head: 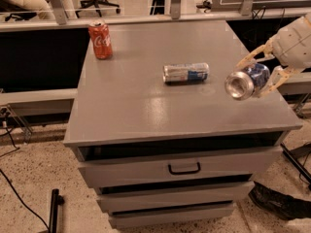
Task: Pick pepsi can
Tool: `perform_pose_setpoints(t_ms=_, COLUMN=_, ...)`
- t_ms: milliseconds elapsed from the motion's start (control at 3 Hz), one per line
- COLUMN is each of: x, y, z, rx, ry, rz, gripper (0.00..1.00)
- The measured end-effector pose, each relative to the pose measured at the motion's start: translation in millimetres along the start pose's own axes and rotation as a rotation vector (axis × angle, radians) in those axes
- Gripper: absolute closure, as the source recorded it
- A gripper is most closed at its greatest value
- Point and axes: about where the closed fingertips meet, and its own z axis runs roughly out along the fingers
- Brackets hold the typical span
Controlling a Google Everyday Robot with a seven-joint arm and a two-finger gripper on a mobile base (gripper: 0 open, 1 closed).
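Note:
The pepsi can [247, 80], dark blue with a silver end facing me, is held on its side by my gripper [262, 72] at the right of the grey cabinet top [146, 101]. The can hangs a little above the surface near the right edge. My gripper's pale fingers [253, 56] close around the can from above and below, with the white arm reaching in from the right.
A slim silver-and-blue can [185, 73] lies on its side at the middle of the top. A red Coca-Cola can [100, 39] stands upright at the back left. Drawers [184, 168] are below the front edge. Chairs and desks stand behind.

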Motion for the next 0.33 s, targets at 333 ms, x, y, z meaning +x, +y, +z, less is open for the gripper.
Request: perform_pose_setpoints(t_ms=333, x=-2.7, y=-9.2, z=-3.8, rx=0.031, ry=-0.007, rz=-0.007, gripper=1.00)
